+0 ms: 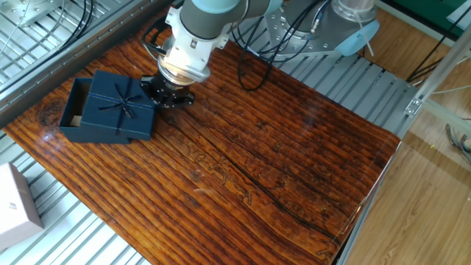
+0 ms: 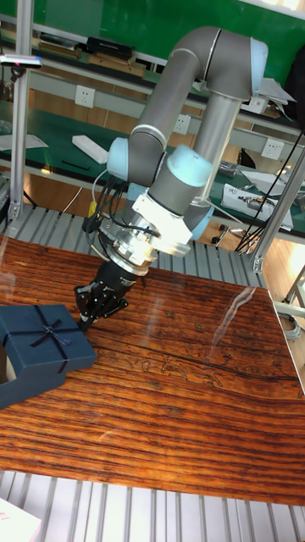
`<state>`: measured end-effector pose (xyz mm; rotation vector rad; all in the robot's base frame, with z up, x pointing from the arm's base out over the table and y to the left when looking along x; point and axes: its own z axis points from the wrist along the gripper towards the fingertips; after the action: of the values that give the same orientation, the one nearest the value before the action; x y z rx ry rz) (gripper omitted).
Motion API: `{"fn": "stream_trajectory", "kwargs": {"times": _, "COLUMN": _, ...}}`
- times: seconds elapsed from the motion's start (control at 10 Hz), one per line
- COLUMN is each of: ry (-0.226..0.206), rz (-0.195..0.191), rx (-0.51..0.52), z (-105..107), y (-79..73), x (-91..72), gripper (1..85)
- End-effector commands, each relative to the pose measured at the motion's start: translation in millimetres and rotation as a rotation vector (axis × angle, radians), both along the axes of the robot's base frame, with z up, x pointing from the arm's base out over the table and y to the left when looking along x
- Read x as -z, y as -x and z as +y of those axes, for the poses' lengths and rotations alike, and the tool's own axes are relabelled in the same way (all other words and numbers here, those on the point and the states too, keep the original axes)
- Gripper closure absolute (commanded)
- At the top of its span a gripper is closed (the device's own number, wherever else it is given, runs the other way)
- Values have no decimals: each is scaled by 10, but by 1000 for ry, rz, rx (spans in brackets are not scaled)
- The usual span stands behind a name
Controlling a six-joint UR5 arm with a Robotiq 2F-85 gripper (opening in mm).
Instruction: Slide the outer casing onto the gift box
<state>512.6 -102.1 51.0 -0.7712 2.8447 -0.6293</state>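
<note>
dark wood table (image 1: 294,169) in a lab bay | jaws: cannot tell how far open, gripper (image 1: 165,98) pressed to outer casing (image 1: 118,109) (right edge) | gift box (image 1: 71,114) partly sleeved, left end exposed | push level, leftward | little room before table's left edge

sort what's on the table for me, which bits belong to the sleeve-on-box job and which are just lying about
Part of the job:
- outer casing, navy sleeve with ribbon bow
- gift box, partly inside the sleeve, open end sticking out on the left
- gripper, at the sleeve's right edge

Just lying about:
- white box, off the wooden top at the lower left
- black cables behind the arm
</note>
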Motion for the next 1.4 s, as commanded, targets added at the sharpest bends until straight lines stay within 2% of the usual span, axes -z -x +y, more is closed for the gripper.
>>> {"fn": "stream_trajectory", "kwargs": {"times": 0.0, "ry": 85, "rz": -11, "rx": -20, "z": -120, "y": -59, "x": -128, "gripper": 843}}
{"fn": "stream_trajectory", "kwargs": {"times": 0.1, "ry": 113, "rz": -14, "rx": -22, "z": -153, "y": -59, "x": -152, "gripper": 843}}
{"fn": "stream_trajectory", "kwargs": {"times": 0.2, "ry": 103, "rz": -11, "rx": -12, "z": -137, "y": -43, "x": -133, "gripper": 843}}
{"fn": "stream_trajectory", "kwargs": {"times": 0.3, "ry": -11, "rz": -4, "rx": 43, "z": 63, "y": 27, "x": 5, "gripper": 843}}
{"fn": "stream_trajectory", "kwargs": {"times": 0.4, "ry": -79, "rz": 8, "rx": 67, "z": 147, "y": 63, "x": 97, "gripper": 843}}
{"fn": "stream_trajectory", "kwargs": {"times": 0.5, "ry": -90, "rz": 9, "rx": 64, "z": 138, "y": 53, "x": 131, "gripper": 843}}
{"fn": "stream_trajectory", "kwargs": {"times": 0.7, "ry": -71, "rz": 9, "rx": 59, "z": 92, "y": 45, "x": 123, "gripper": 843}}
{"fn": "stream_trajectory", "kwargs": {"times": 0.9, "ry": -24, "rz": -14, "rx": 14, "z": -12, "y": -52, "x": 88, "gripper": 843}}
{"fn": "stream_trajectory", "kwargs": {"times": 1.3, "ry": 18, "rz": -51, "rx": -47, "z": -149, "y": -186, "x": 93, "gripper": 843}}
